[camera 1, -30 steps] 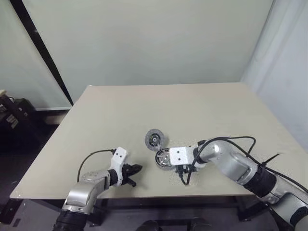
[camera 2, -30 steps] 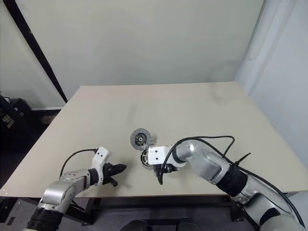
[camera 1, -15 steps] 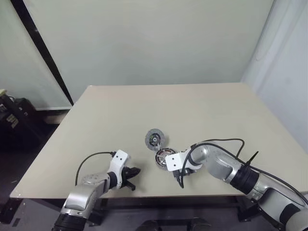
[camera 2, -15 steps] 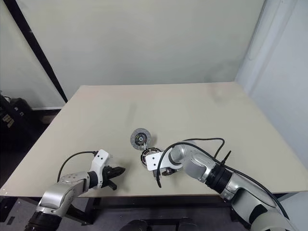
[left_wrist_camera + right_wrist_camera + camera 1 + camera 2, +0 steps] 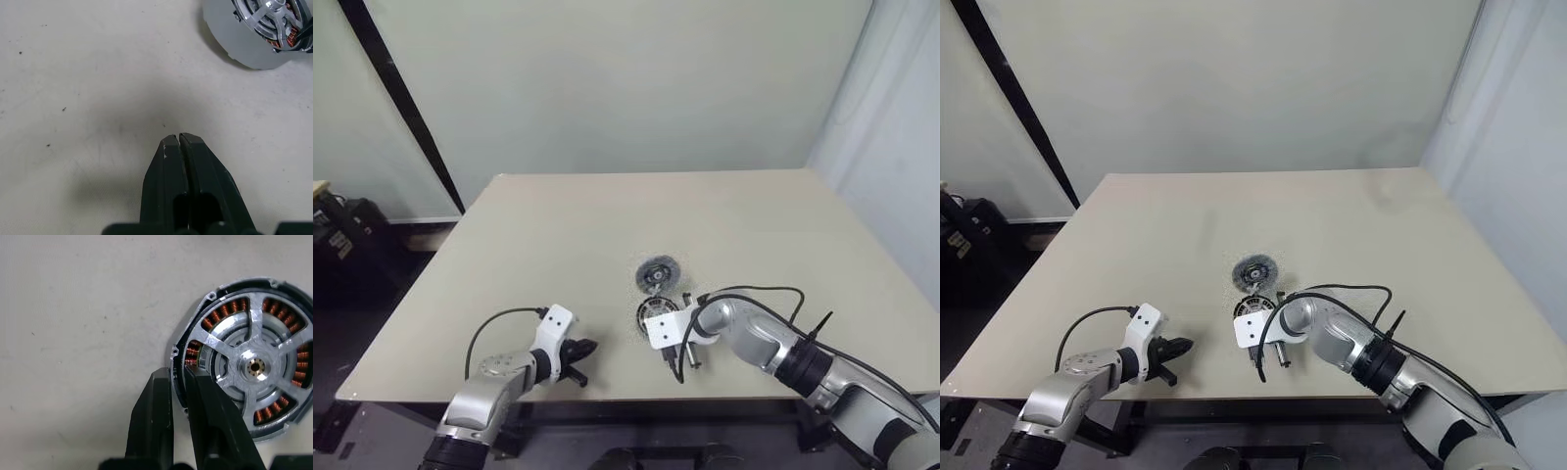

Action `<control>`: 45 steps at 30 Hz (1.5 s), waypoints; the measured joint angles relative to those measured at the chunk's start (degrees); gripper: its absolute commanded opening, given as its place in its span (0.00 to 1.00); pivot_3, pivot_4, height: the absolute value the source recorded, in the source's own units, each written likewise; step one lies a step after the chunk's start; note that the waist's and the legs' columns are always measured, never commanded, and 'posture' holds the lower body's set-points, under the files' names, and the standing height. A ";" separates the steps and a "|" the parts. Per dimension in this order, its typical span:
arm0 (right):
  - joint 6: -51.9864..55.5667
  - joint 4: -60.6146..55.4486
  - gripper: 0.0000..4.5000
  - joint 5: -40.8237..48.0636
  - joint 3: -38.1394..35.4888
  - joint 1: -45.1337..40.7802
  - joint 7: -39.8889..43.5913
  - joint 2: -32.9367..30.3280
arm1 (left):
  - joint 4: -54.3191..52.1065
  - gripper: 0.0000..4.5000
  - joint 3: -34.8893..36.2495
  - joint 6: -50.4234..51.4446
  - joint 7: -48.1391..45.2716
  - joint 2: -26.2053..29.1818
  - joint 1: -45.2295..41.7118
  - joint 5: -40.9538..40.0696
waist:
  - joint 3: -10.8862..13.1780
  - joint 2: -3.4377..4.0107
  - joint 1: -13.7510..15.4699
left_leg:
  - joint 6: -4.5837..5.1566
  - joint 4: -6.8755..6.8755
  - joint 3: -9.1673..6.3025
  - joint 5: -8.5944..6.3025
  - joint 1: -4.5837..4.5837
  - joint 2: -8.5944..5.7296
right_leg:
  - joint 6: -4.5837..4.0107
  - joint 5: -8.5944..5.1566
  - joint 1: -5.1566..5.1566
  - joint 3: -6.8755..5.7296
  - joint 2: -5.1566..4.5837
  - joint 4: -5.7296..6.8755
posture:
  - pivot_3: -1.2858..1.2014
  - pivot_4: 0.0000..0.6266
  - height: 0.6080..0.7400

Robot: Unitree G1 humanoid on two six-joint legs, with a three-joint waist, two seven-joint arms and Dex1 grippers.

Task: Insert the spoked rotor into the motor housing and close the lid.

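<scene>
The motor housing (image 5: 222, 311), a round puck with a ring of copper coils, lies near the table's front edge (image 5: 649, 309). The spoked rotor (image 5: 254, 366) sits inside the coil ring, its silvery spokes and hub facing up. My right gripper (image 5: 173, 374) is shut on the housing's near rim, one finger outside and one inside. The lid (image 5: 656, 273), a ribbed grey disc with a dark hub, lies flat just beyond the housing. My left gripper (image 5: 585, 348) is shut and empty, low over the table to the left of the housing (image 5: 254, 44).
The beige table (image 5: 607, 225) has its front edge close behind both grippers. A black cable (image 5: 759, 291) loops above my right forearm. A pale wall stands behind the table.
My right gripper has sunk onto the housing and closed on its rim. The lid and the housing have shifted a little to the right. My left gripper has stayed where it was.
</scene>
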 measured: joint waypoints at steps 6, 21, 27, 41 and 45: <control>7.99 -3.50 0.02 2.19 -3.13 1.80 4.33 1.82 | 0.06 0.00 -0.01 -0.35 -0.05 -0.01 -0.02 0.06 | 0.00 -0.01 0.17 | -0.01 -0.03 -0.03 -0.02 -0.04 0.00 | 0.00 0.00 -0.05 0.00 0.01 0.00 | 0.52 0.00 1.00; 42.31 -7.10 0.00 10.91 -17.48 6.58 -12.25 25.10 | 1.92 0.00 0.06 -2.15 0.85 -0.93 -0.57 0.33 | -0.02 0.01 -0.18 | -0.23 -0.01 -0.01 0.01 0.08 0.20 | -0.19 0.12 -0.12 0.00 0.26 0.15 | 0.52 0.00 1.00; 45.99 -5.58 0.00 12.89 -19.73 10.51 -22.23 29.78 | 2.85 0.00 0.91 -2.70 2.60 -0.97 -0.53 0.91 | -0.03 0.04 -0.29 | -0.23 0.01 0.01 0.02 0.09 0.18 | -0.19 0.12 -0.13 0.07 0.27 0.16 | 0.52 0.00 1.00; 40.00 -16.68 0.59 20.09 -6.01 1.67 -11.13 12.28 | 3.09 0.00 1.09 -3.11 3.64 -1.05 -0.48 1.29 | -0.02 0.03 -0.59 | -0.24 0.01 -0.02 0.02 0.04 0.22 | -0.18 0.11 -0.10 -0.02 0.25 0.11 | 0.52 0.00 1.00; 37.75 -19.78 0.90 20.26 -0.43 -3.11 -5.80 4.80 | 3.46 0.00 1.08 -3.12 3.45 -1.07 -0.77 1.31 | -0.03 0.02 -0.58 | -0.23 0.02 -0.01 0.01 0.03 0.22 | -0.18 0.11 -0.09 -0.05 0.22 0.09 | 0.52 0.00 1.00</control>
